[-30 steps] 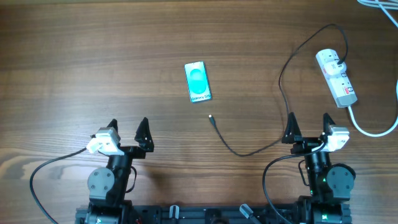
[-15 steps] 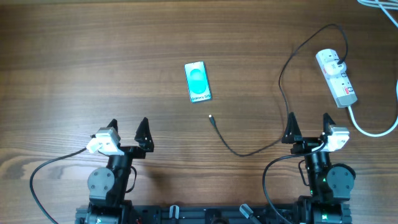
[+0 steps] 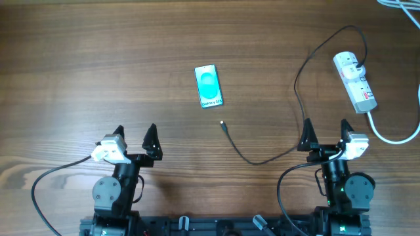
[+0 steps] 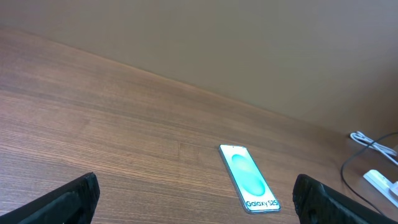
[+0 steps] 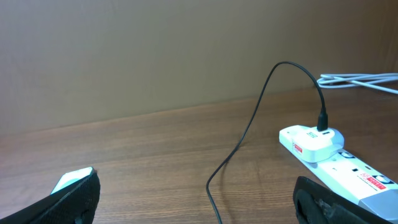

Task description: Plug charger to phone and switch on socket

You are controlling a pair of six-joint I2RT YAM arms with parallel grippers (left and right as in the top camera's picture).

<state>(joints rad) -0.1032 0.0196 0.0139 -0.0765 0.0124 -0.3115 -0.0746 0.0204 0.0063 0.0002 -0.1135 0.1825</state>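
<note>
The phone (image 3: 209, 86) lies flat mid-table, cyan screen up; it also shows in the left wrist view (image 4: 249, 186) and at the right wrist view's left edge (image 5: 69, 180). The charger (image 3: 298, 85) is a thin black cable running from a white plug on the socket (image 3: 355, 81) to its free tip (image 3: 223, 124), which lies below and to the right of the phone, apart from it. The cable (image 5: 249, 134) and socket (image 5: 336, 158) show in the right wrist view. My left gripper (image 3: 134, 137) and right gripper (image 3: 325, 133) are open and empty near the front edge.
The socket's thick white cord (image 3: 394, 137) loops off the right edge. More white cables (image 3: 400, 10) lie at the far right corner. A plain wall stands behind the table.
</note>
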